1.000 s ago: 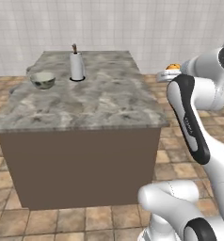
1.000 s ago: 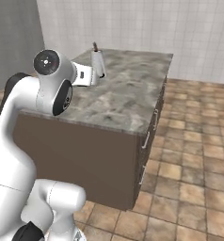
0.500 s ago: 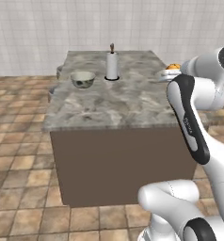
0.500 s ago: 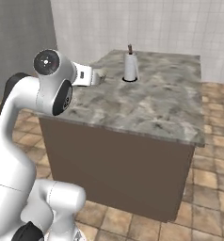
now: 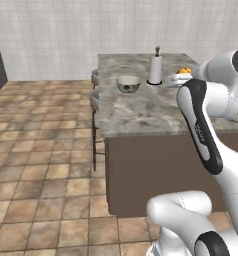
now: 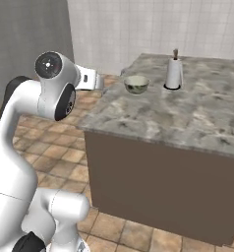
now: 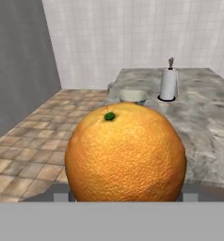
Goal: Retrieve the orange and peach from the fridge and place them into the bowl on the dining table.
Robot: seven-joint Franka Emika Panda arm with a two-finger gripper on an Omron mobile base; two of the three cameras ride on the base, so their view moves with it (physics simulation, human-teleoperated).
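Orange, round and dimpled fruit (image 7: 125, 153) sits gripped in the wide-spread end effector (image 5: 177, 77) short of the marble bench (image 5: 141, 107); the grey-green bowl (image 5: 128, 83) looks empty, peach unfetched.

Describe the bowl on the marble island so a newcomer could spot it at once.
Find the long island with the veined marble top, the dining table. Near its far end stands a white paper towel roll. The bowl sits just beside that roll on the marble: round, low, pale grey-green and open-topped, unlike the tall white roll.
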